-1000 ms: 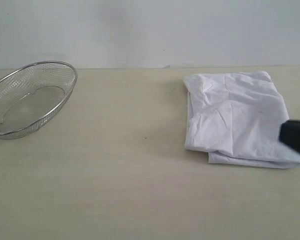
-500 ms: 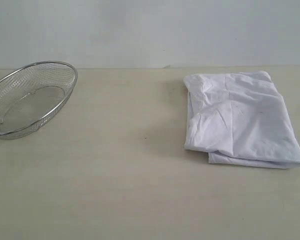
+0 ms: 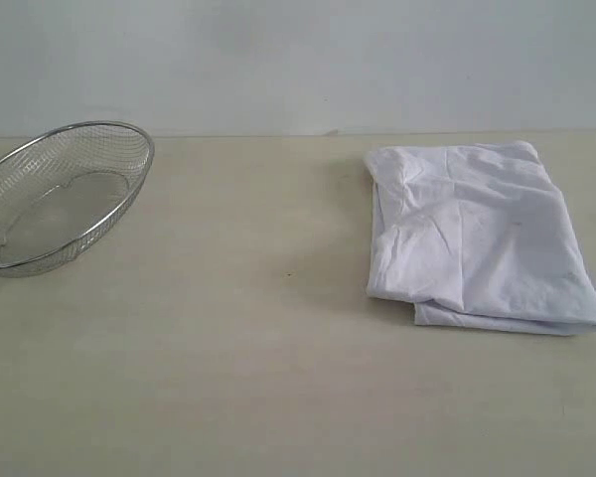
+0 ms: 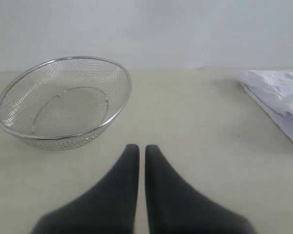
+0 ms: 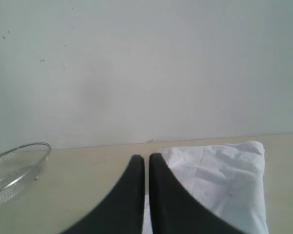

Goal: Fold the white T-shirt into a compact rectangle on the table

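Note:
The white T-shirt (image 3: 477, 238) lies folded into a rumpled rectangle on the right part of the beige table (image 3: 278, 378), plain white side up. It also shows in the left wrist view as white T-shirt (image 4: 278, 97) and in the right wrist view as white T-shirt (image 5: 219, 185). Neither arm appears in the exterior view. My left gripper (image 4: 137, 148) is shut and holds nothing, hovering over bare table short of the basket. My right gripper (image 5: 146, 158) is shut and empty, raised above the near edge of the shirt.
A round wire-mesh metal basket (image 3: 55, 194) stands empty at the far left of the table, seen too as basket (image 4: 63, 100) and basket (image 5: 14, 170). A pale wall (image 3: 298, 60) rises behind the table's back edge.
One second ago a black part of the right arm covered the shirt's right edge in the exterior view. It has withdrawn out of that view. The shirt has not moved.

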You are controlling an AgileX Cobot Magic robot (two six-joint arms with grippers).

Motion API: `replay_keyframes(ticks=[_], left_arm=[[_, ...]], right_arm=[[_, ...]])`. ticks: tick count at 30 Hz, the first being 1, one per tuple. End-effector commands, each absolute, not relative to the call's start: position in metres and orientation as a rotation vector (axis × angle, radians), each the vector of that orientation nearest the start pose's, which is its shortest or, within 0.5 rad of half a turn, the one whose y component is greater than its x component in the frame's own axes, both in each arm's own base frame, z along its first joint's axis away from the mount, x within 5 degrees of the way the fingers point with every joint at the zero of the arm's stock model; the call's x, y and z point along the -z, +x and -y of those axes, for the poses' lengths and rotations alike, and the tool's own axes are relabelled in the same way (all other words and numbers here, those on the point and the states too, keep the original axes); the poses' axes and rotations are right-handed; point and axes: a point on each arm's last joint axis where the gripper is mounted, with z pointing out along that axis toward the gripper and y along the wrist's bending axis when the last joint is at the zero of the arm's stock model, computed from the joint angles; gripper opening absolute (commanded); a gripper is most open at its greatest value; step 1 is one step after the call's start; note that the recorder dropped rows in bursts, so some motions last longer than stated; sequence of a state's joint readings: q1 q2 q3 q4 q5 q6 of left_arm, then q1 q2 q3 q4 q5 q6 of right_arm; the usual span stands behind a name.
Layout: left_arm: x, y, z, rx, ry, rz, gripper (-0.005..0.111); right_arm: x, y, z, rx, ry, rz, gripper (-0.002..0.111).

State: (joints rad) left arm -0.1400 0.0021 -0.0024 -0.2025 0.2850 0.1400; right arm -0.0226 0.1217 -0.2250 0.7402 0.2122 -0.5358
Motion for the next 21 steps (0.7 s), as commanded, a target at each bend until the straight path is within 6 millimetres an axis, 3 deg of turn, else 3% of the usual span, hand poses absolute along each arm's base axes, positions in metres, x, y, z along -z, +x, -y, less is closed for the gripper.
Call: replay_keyframes(ticks=[1, 5, 9, 21], left_arm=[[-0.188, 0.053, 0.013, 0.193, 0.111, -1.764, 0.005], [-0.188, 0.053, 0.013, 0.193, 0.111, -1.764, 0.005], [-0.188, 0.053, 0.013, 0.193, 0.111, -1.764, 0.005], [-0.188, 0.053, 0.013, 0.193, 0.111, -1.764, 0.005]], right_arm=[[-0.238, 0.062, -0.009, -0.176, 0.042, -1.637, 0.0], [-0.206, 0.064, -0.006, -0.182, 0.119, -1.744, 0.0], [-0.188, 0.064, -0.002, -0.173, 0.187, -1.801, 0.0], [-0.187, 0.063, -0.001, -0.095, 0.109, -1.814, 0.0]])
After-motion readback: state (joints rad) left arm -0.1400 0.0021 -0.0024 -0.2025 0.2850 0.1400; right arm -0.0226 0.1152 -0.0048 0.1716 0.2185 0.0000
